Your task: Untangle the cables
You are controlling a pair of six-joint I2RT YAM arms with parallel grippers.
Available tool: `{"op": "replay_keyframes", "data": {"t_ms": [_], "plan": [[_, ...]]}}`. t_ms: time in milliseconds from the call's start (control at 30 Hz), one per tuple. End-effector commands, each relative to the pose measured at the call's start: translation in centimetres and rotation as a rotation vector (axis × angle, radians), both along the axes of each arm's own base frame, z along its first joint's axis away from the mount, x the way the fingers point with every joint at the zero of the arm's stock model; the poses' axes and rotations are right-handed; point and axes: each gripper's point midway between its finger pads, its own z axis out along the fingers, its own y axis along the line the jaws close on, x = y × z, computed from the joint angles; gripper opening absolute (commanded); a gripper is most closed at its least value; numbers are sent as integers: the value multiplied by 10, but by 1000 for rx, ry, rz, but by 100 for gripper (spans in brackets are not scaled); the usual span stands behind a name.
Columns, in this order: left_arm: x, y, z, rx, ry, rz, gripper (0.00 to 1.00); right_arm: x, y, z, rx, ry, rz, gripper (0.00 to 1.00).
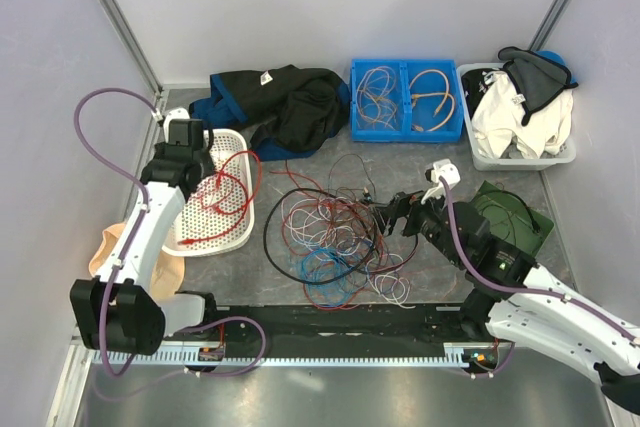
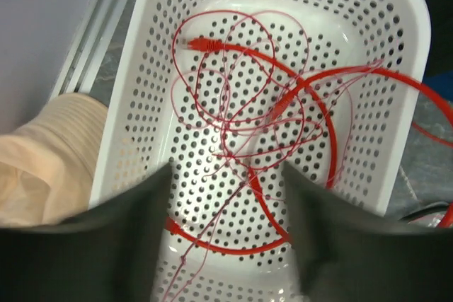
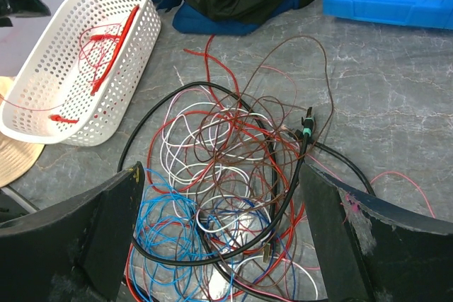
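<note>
Cables (image 1: 335, 237) sprawl between white basket (image 1: 213, 238) and green cloth (image 1: 497, 198).

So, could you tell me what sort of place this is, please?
Probably a robot lab test cell: plain enclosing walls, a left arm and right arm mounted at the table edge, and a white basket and blue tray beside the cables.

Robotics laboratory cell. A grey marble-patterned desk (image 1: 410, 155) is enclosed by plain white panels (image 1: 330, 7) held in aluminium corner posts (image 1: 118, 17). A white-and-black left robot arm (image 1: 150, 232) and its right counterpart (image 1: 540, 312) are bolted to a black rail (image 1: 350, 317) at the near edge; a blue divided plastic bin (image 1: 405, 135) and a white perforated plastic basket (image 3: 106, 93) are set out.
</note>
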Motion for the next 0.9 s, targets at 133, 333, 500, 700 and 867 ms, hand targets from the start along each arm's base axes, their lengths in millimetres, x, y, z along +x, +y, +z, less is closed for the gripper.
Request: {"op": "replay_keyframes", "data": {"t_ms": [133,333,500,700,867], "plan": [[6,-40,91,-231,-308,-114,100,6,12,10,39,-9,7,98],[-11,-113,89,-415,-313,-319,100,8,14,7,54,5,-4,98],[-29,-191,67,-407,-275,-453,100,11,7,13,44,-12,-36,98],[-62,-277,44,-372,-202,-630,100,14,-8,20,11,-34,-92,98],[-73,-298,24,-367,-150,-692,100,14,-16,22,0,-37,-119,98]]}}
